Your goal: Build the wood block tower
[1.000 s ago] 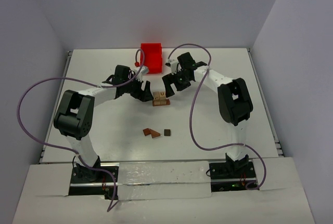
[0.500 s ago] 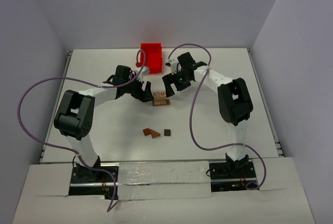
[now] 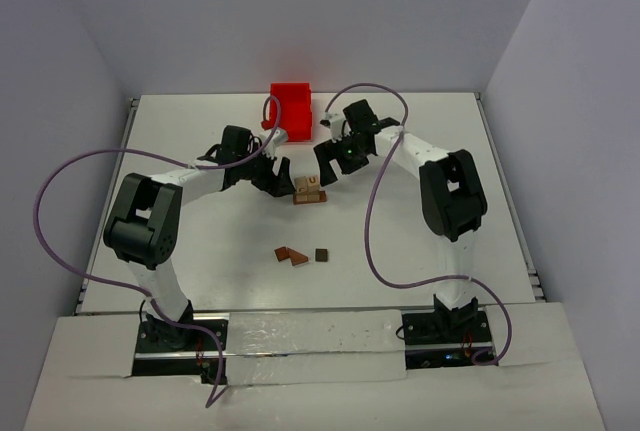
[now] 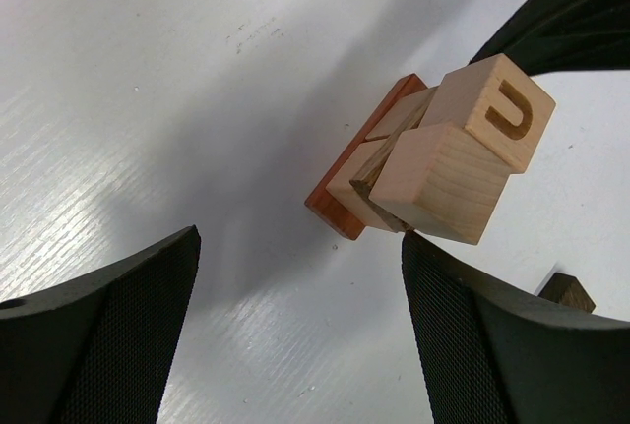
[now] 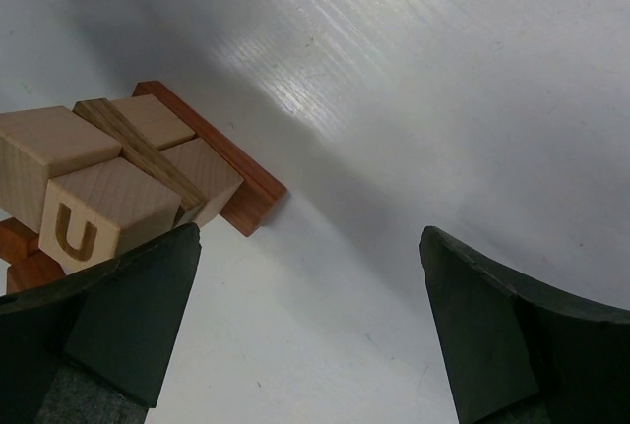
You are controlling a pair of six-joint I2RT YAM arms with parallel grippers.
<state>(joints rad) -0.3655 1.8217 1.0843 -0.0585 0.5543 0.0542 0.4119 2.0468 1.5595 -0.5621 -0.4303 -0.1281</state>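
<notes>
Left end effector: fingers apart, holding nothing. It sits just left of the tower, which lies ahead of the open gap.
Right end effector: fingers apart, holding nothing. It sits just to the right and far side of the tower.
Tower: mid-counter, between the two end effectors. It has a reddish base plate with tan blocks and a thin dark strip on it. The U cube is among the uppermost pieces.
Loose blocks: two reddish-brown flats lying together, on the near side of the tower and well apart from it. A dark cube lies just right of them.
Bin: red, at the far edge of the counter; not part of the build.
Step in hand (judged): fetch the next loose block, as the tower looks part-built.
Method: draw each end effector straight back from the tower before swinging toward the near side. In the left wrist view one finger lies close beside a tan block, and whether they touch cannot be told. Grip a flat across its narrow sides and keep it level. Lower it square to the blocks beneath and release only once it is seated.
Risk: the tan blocks appear loosely set, so a sideways nudge would likely slide them off the base plate.
</notes>
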